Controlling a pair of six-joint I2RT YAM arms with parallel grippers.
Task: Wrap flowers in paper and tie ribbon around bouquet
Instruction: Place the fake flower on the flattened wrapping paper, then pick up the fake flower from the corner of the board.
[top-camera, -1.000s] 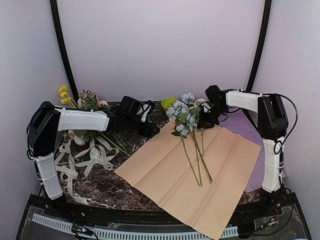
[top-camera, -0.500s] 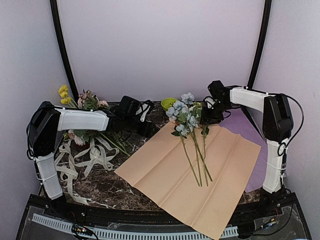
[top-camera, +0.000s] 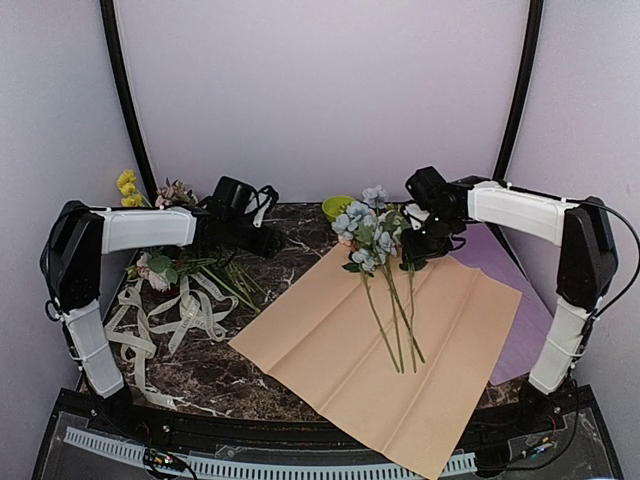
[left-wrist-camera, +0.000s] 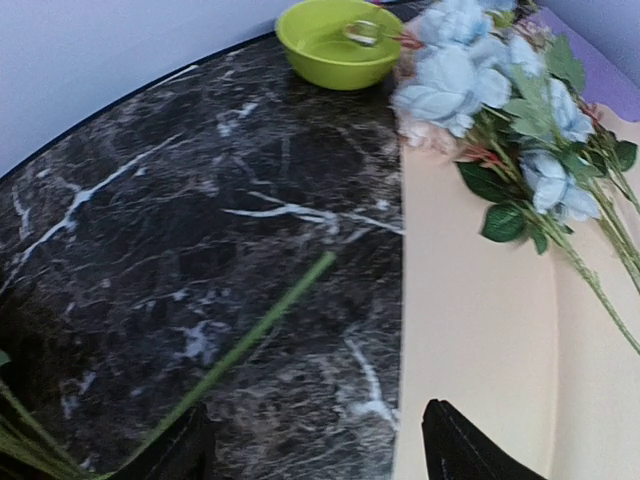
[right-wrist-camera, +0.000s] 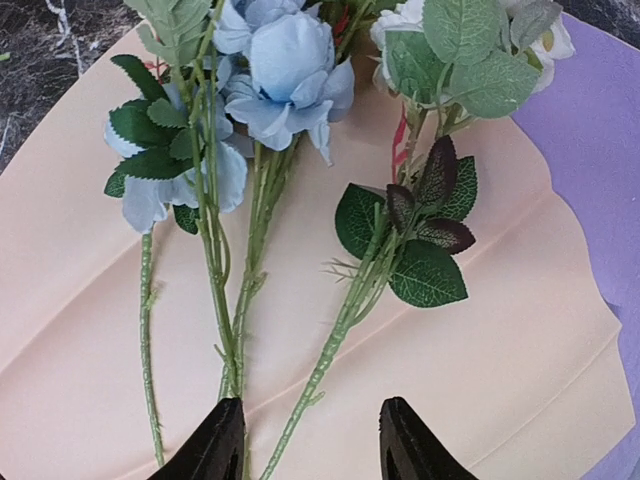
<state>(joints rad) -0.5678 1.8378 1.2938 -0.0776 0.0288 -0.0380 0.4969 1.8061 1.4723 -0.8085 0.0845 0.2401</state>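
Observation:
Several flowers (top-camera: 385, 290) lie on the peach-tan paper (top-camera: 390, 350), blue and white blooms toward the back. My right gripper (top-camera: 418, 258) hovers over their upper stems, open. In the right wrist view my right gripper (right-wrist-camera: 308, 450) straddles one loose green stem (right-wrist-camera: 335, 340) without touching it. My left gripper (top-camera: 272, 246) is over the marble left of the paper, open and holding nothing. In the left wrist view my left gripper (left-wrist-camera: 315, 455) has a stray stem (left-wrist-camera: 250, 340) by its left finger. The cream ribbon (top-camera: 170, 315) lies in loops at the left. No bouquet is in view.
More flowers (top-camera: 165, 200) with yellow and pink blooms are heaped at the back left. A lime-green bowl (top-camera: 338, 207) stands at the back behind the blooms. A flat purple sheet (top-camera: 510, 270) lies under the paper's right side. The paper overhangs the table's near edge.
My right gripper has opened and let go of the flower stem, which now lies on the paper. My left arm has drawn back to the left, away from the paper's edge.

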